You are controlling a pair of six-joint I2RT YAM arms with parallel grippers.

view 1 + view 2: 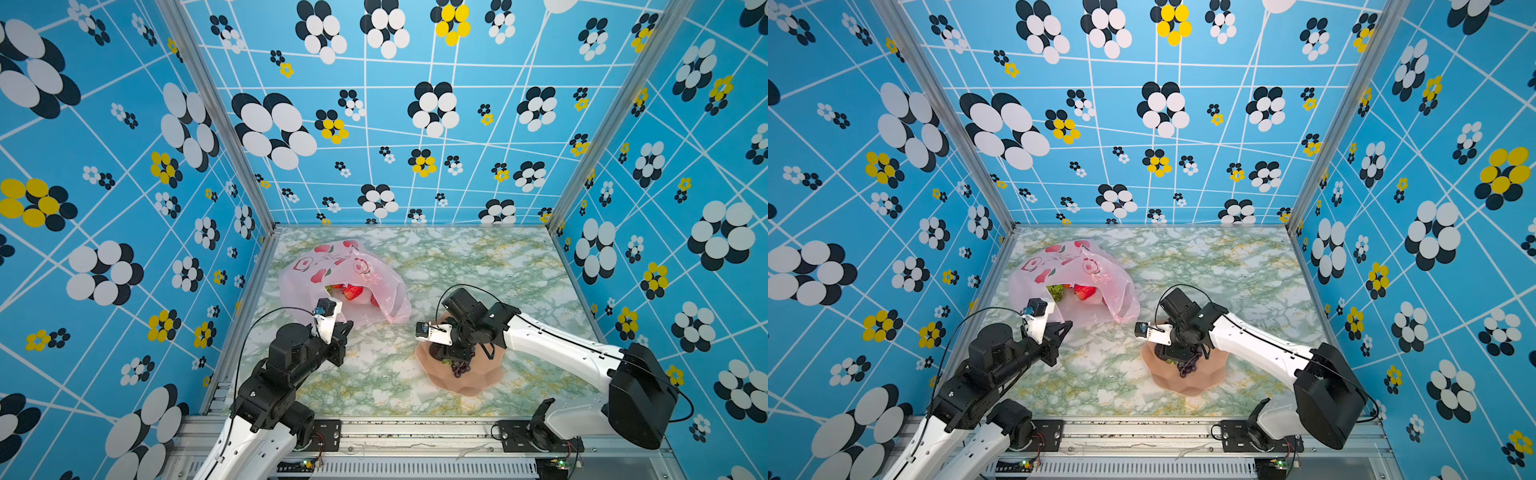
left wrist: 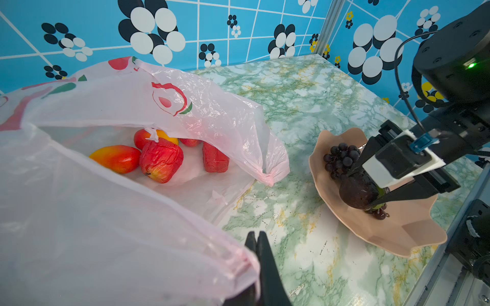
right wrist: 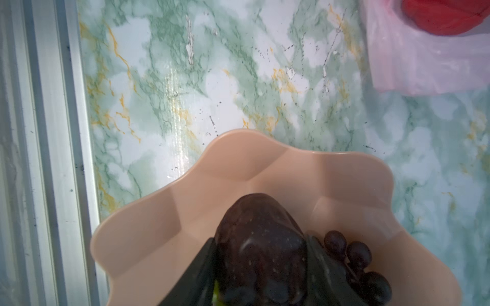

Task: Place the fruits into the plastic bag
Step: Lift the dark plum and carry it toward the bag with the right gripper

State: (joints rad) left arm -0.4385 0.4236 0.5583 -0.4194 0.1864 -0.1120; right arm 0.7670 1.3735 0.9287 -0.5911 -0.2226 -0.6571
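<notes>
The dark brown piece point(image 3: 261, 246) lies in the peach bowl point(image 3: 238, 164) at the lower centre of the right wrist view. The grapes point(image 3: 358, 254) touch its right side. The right gripper point(image 2: 360, 188) has one finger on each flank of the piece and appears to clamp it. The piece seems not yet lifted.

Step in hand: pick-up of this piece.

Next move: open the right gripper and let go of it in the bowl, before any carry toward the upper left in both top views to the plastic bag point(image 1: 332, 266). The apple point(image 2: 160, 161), a mango point(image 2: 116, 159) and a strawberry point(image 2: 214, 159) are already inside.

The left gripper point(image 2: 256, 235), jaws pressed together, pinches the bag's near rim and holds the mouth up. The upper flap sags, so entry is low. The table point(image 1: 390, 340) between bowl and bag is bare. The grapes may snag and drag along.
</notes>
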